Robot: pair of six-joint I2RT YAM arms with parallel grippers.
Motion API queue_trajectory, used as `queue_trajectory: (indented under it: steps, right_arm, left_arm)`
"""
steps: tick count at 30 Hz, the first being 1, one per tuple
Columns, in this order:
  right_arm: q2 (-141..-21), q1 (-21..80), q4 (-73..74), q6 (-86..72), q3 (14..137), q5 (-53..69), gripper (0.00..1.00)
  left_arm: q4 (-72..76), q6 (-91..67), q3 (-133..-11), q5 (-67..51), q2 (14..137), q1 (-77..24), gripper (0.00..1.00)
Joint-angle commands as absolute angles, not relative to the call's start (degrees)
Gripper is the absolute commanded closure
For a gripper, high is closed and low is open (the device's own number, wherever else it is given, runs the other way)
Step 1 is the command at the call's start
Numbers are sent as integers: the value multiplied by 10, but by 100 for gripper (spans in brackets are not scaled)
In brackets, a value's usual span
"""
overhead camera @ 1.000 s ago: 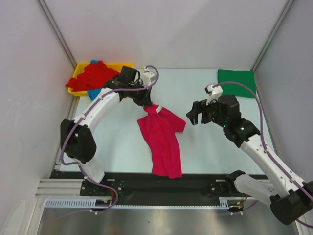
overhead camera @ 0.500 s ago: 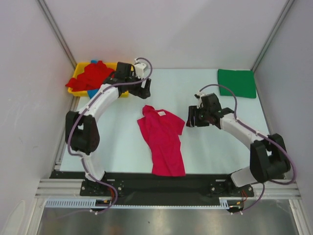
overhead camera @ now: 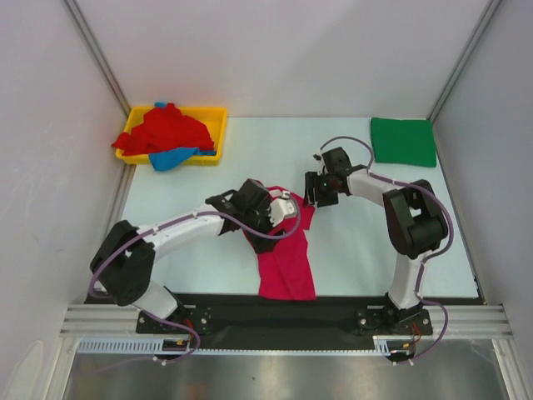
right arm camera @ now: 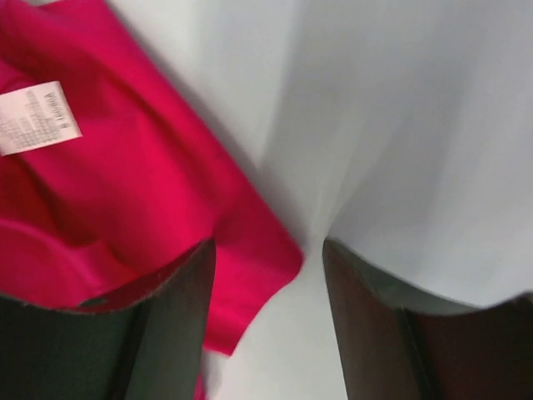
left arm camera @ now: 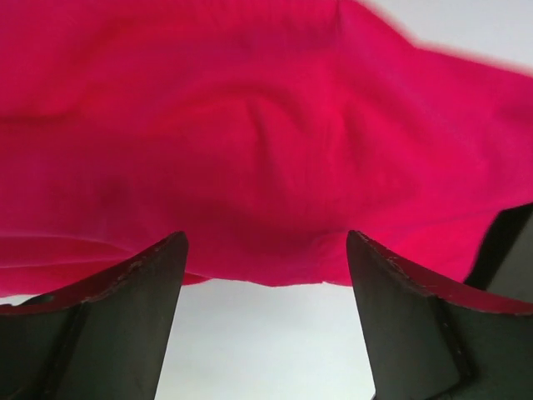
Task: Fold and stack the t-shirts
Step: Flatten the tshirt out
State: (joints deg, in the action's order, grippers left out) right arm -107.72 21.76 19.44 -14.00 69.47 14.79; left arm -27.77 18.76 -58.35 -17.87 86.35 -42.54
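Pale counter (overhead camera: 358,242), limp light magenta t-shirt (overhead camera: 287,262); left claw (left arm camera: 266,242) and right claw (right arm camera: 268,246) both gape; pinching its edges seems best.

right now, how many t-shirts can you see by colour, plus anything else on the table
magenta t-shirt: 1, rumpled mid-table
green t-shirt: 1, folded
red t-shirt heap: 1 heap, cannot tell how many shirts
blue t-shirt: 1, under the red
yellow tray: 1
total: 5
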Motion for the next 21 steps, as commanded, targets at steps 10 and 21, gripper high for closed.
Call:
queue_trajectory:
  steps: [10, 21]
  right_arm:
    - [-1111, 238, 179, -188, 717, 213, 100]
    - [-798, 132, 301, -145, 703, 229, 100]
  left_arm:
    - [-185, 224, -529, -136, 889, -455, 80]
    - [-385, 125, -833, -342, 811, -185, 94]
